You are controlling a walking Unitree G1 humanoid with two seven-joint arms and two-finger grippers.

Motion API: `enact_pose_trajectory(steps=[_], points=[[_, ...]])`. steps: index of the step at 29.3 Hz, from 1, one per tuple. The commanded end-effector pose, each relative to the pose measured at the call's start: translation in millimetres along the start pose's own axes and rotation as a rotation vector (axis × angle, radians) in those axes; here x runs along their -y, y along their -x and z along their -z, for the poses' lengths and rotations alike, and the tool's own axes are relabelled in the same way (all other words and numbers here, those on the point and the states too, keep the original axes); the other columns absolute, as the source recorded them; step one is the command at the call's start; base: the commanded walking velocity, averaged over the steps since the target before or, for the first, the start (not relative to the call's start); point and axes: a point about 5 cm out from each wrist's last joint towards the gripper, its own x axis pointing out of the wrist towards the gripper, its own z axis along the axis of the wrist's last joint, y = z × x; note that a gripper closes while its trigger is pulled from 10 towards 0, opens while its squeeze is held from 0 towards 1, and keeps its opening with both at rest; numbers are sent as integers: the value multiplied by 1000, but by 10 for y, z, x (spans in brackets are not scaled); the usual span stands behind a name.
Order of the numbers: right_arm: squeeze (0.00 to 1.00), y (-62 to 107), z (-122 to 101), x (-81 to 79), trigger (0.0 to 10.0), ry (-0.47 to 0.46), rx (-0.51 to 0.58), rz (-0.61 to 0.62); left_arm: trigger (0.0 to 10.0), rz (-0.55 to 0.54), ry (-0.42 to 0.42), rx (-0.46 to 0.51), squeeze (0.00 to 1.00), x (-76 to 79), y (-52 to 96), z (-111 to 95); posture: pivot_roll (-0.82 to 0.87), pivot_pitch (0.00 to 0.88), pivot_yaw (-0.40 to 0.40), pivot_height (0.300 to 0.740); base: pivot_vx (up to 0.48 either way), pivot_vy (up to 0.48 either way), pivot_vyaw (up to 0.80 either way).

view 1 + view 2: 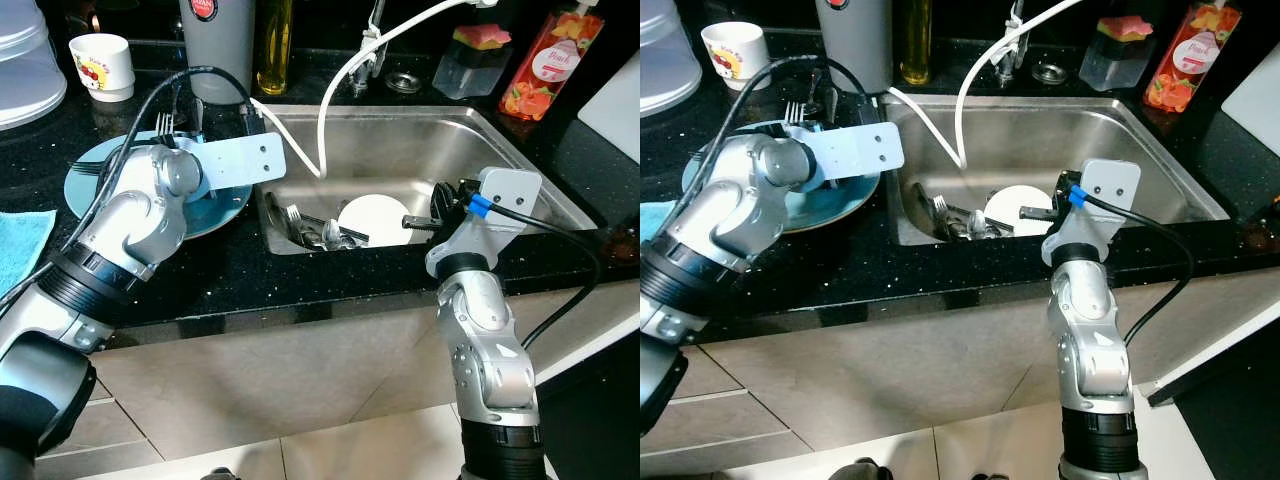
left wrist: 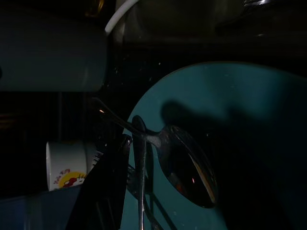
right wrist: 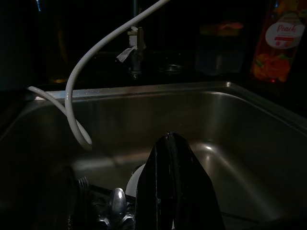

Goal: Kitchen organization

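The left arm (image 1: 120,240) reached forward and inward, elbow bent, its flat wrist plate (image 1: 238,162) turned level toward the right. The left gripper (image 2: 125,158) lay beyond that plate, its black fingers (image 2: 103,191) pointing ahead and spread wide apart. The right arm (image 1: 485,350) stood nearly upright, forearm vertical, wrist (image 1: 498,195) bent forward at the top. The right gripper (image 1: 425,222) pointed forward from that wrist, its fingers (image 3: 175,187) pressed together with no gap.

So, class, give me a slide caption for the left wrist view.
Left gripper is open around a spoon over the teal plate.
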Motion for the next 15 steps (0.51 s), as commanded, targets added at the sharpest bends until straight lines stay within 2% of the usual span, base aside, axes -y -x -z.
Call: enact_pose_trajectory(steps=[1, 2, 3, 4, 7, 8, 9, 15], points=[[0, -10, 6, 30, 10000, 5, -6, 7, 9059, 69, -21, -79, 0, 178, -100, 142, 241, 89, -102, 740, 0, 0, 0], [0, -10, 6, 30, 10000, 5, -6, 7, 9059, 69, -21, -79, 0, 178, -100, 142, 241, 89, -102, 740, 0, 0, 0], [0, -11, 4, 33, 10000, 6, -5, 8, 6392, 63, -24, -92, 0, 177, -110, 161, 241, 89, -103, 740, 0, 0, 0], [0, -12, 1, 39, 10000, 8, -4, 9, 4275, 57, -29, -109, 0, 183, -129, 189, 241, 87, -105, 740, 0, 0, 0], [0, -12, 1, 40, 10000, 8, -4, 9, 4275, 56, -31, -113, 0, 185, -134, 197, 241, 87, -105, 740, 0, 0, 0], [0, -12, 0, 41, 10000, 9, -4, 8, 2431, 61, -19, -113, 0, 194, -138, 201, 241, 85, -105, 740, 0, 0, 0], [0, -14, -2, 39, 10000, 9, -3, 7, 0, 65, -8, -115, 0, 199, -141, 206, 241, 85, -105, 740, 0, 0, 0], [0, -20, -6, 32, 10000, 8, -2, 2, 0, 72, 27, -120, 0, 184, -108, 226, 244, 82, -108, 740, 0, 0, 0]])
